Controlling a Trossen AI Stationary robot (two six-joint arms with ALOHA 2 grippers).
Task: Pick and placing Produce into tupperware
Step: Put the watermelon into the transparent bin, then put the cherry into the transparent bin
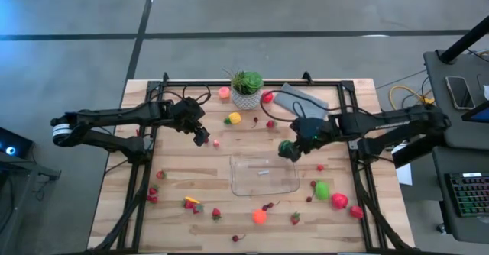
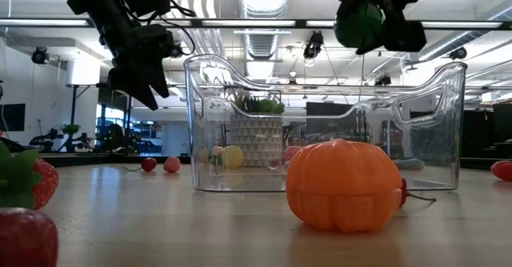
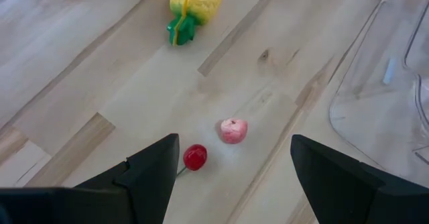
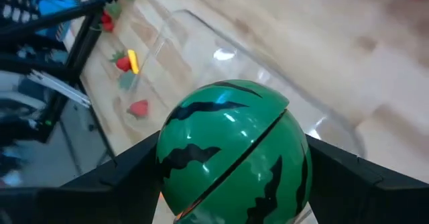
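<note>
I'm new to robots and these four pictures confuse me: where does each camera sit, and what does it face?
High: overhead, straight down on both arms.
Low: table height, facing the tupperware; arms hang in from above.
Left wrist: past the open left end effector at a cherry.
Right wrist: on the striped melon in the right end effector.
Shared: high also shows the melon.

**Clear drop into the tub, clutter around it**

I see only a small pale piece inside the tupperware [image 1: 263, 175], so its open top is free from above. My right gripper [image 1: 289, 149] hangs over its far right corner, clamped on the striped melon [image 4: 232, 153]. Under my left gripper [image 1: 202, 138], whose fingers stand apart, a cherry [image 3: 195, 157] and a pink piece [image 3: 233, 131] lie close together. The potted plant [image 1: 247, 88] and grey cloth [image 1: 299, 101] crowd the far edge.
</note>
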